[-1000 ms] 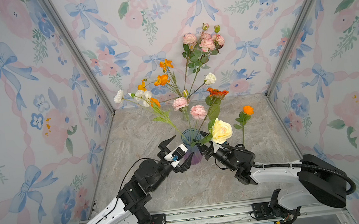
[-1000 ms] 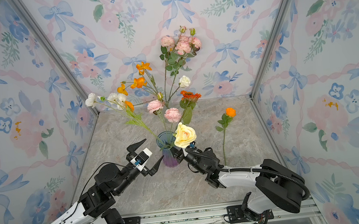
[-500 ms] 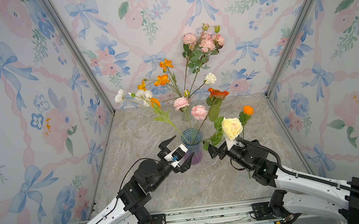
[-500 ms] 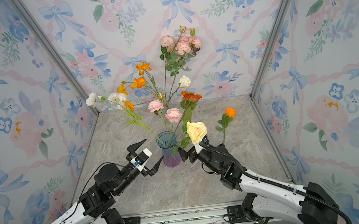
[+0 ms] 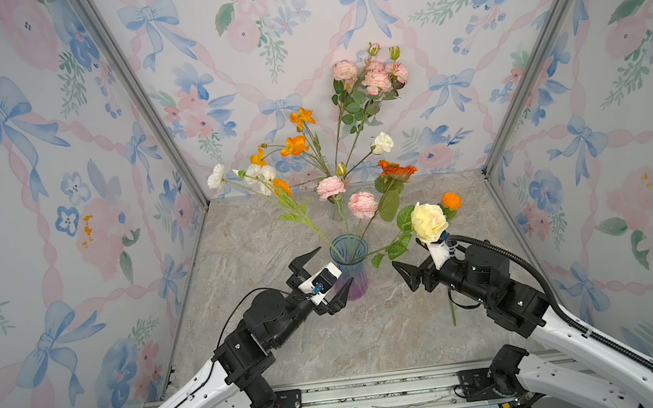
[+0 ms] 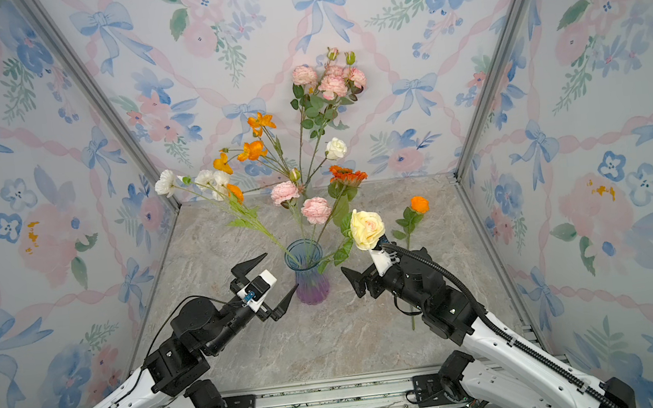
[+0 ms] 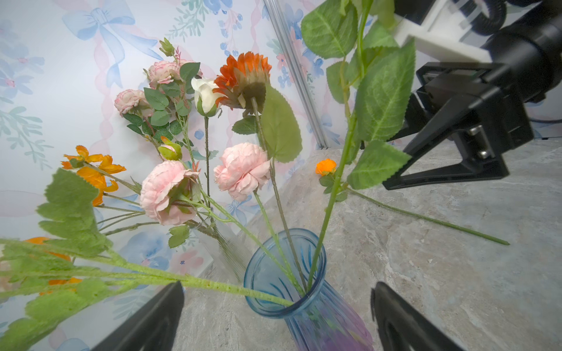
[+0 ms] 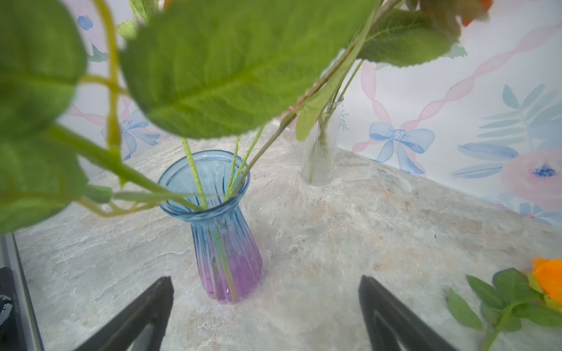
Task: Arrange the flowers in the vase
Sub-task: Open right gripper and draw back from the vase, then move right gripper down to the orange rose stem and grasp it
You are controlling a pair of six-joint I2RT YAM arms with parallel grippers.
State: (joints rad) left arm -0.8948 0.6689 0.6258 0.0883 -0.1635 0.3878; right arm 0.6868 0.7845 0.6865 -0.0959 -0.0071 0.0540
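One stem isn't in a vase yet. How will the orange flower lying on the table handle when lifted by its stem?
The orange flower is probably light: small bloom, thin stem. That long stem may flex, letting the bloom end droop. Being narrow and smooth-looking, it could twist in a grip.

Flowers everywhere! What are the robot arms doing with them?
Two robot arms are putting flowers into a blue vase. Right now the left gripper and the right gripper are both open and empty, one on each side of the vase. A cream rose stands in it with other stems, leaning toward the right arm. One orange flower lies on the table, not yet in the vase. More flowers stand in a clear vase behind.
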